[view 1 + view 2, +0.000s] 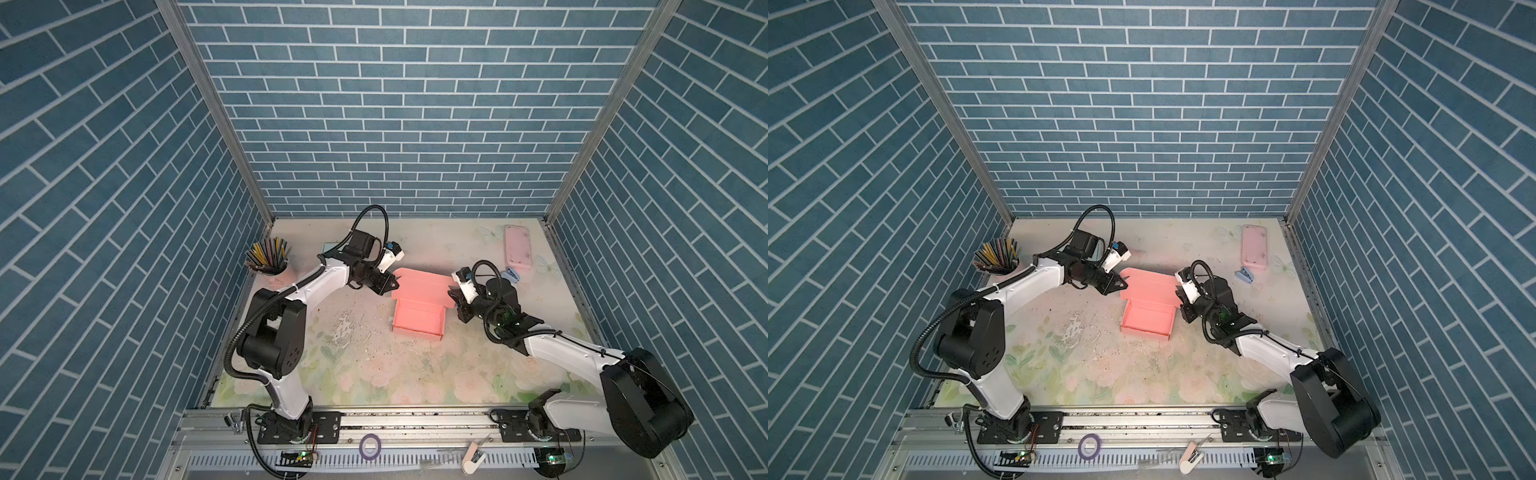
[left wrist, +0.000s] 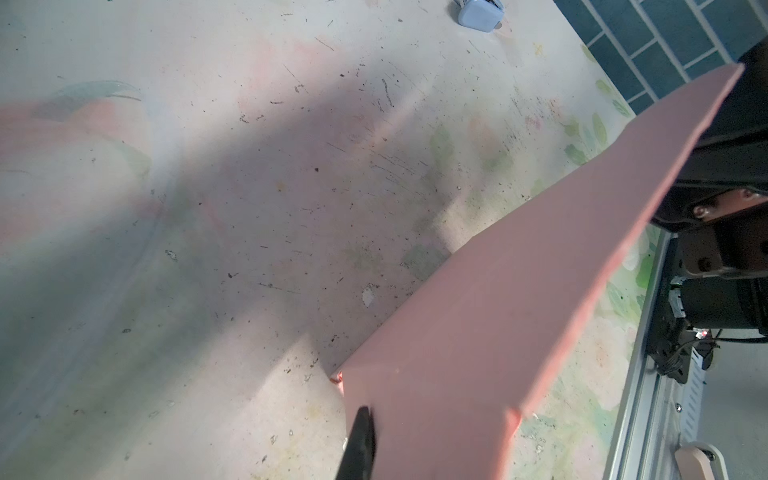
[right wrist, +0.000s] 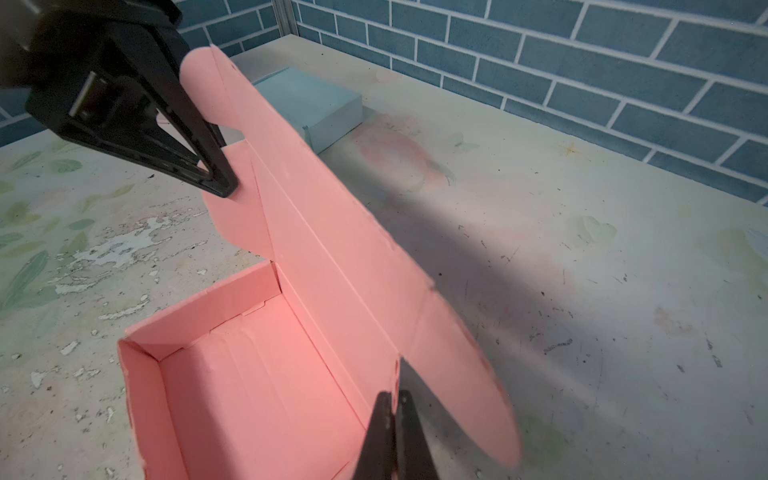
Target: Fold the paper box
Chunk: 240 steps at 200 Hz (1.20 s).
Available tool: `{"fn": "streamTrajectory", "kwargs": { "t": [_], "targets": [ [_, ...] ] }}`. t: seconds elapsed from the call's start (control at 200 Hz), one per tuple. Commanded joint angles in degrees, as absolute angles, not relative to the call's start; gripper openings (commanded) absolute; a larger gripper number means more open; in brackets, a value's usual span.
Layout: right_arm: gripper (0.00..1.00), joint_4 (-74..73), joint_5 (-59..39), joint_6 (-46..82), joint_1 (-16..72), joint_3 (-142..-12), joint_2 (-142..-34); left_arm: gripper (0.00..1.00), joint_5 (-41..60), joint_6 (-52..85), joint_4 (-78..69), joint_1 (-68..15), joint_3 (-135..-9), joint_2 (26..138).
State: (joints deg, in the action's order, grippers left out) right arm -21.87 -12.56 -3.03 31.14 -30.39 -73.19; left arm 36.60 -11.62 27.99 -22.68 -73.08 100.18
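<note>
Pink paper box (image 1: 417,322) sits mid-surface (image 1: 374,374). The tray is formed and open on top. The lid (image 1: 419,279) stands up from the tray's far wall, with an ear flap sticking out at each end.

Left claw (image 1: 392,285) is closed, pinching the lid's left ear. Right claw (image 1: 454,296) is closed too, clamped on the lid near the right ear's crease. Right wrist view shows both grips.

Step looks like closing the lid. My take:
- Move both claws in sync, or the panel will twist.
- Pivot about the hinge crease and arc toward the tray's front wall. Don't pull upward: nothing pins the tray, so it will likely lift or slide.
- Ears have to bend inward and go inside the side walls before the lid seats.
- It's thin card, so a hard pinch will probably leave a stray crease.

Surface is a floral print, scratched and speckled, with peeled white patches (image 1: 347,328) just left of the box.

Clutter is well away from the box:
- pencil cup (image 1: 266,262), far left
- pale blue box (image 3: 316,108), back left, behind the left arm
- pink case (image 1: 517,249), far right
- small blue item (image 1: 511,274) beside the case, possibly a stapler
- purple tape roll (image 1: 371,446), on the front rail

Blue brick-pattern walls (image 1: 395,104) on three sides.
</note>
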Motion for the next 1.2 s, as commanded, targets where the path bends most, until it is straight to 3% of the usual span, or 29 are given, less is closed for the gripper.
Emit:
{"fn": "streamTrajectory", "kwargs": {
  "t": [0.0, 0.22, 0.635, 1.035, 1.195],
  "targets": [
    [0.01, -20.7, -10.0, -4.7, 31.3, -31.2, -71.7, 0.03, 34.2, -9.1, 28.6, -22.7, -71.8, 97.3],
    [0.13, -15.0, -6.8, -1.7, 31.6, -35.1, -72.9, 0.00, 25.6, -2.9, 24.7, -26.4, -69.6, 96.1],
    [0.18, -1.1, -2.7, 6.6, 33.8, -45.1, -78.7, 0.00, 14.5, 7.5, 12.4, -33.3, -66.3, 96.3],
    [0.25, 1.2, 0.9, 4.7, 34.0, -39.2, -68.1, 0.00, 17.8, 0.9, 11.4, -33.7, -61.4, 92.9],
    [0.46, -4.1, 2.9, 4.6, 33.5, -31.5, -57.1, 0.00, 20.4, -2.3, 12.7, -33.8, -60.8, 90.8]
  ]
}}
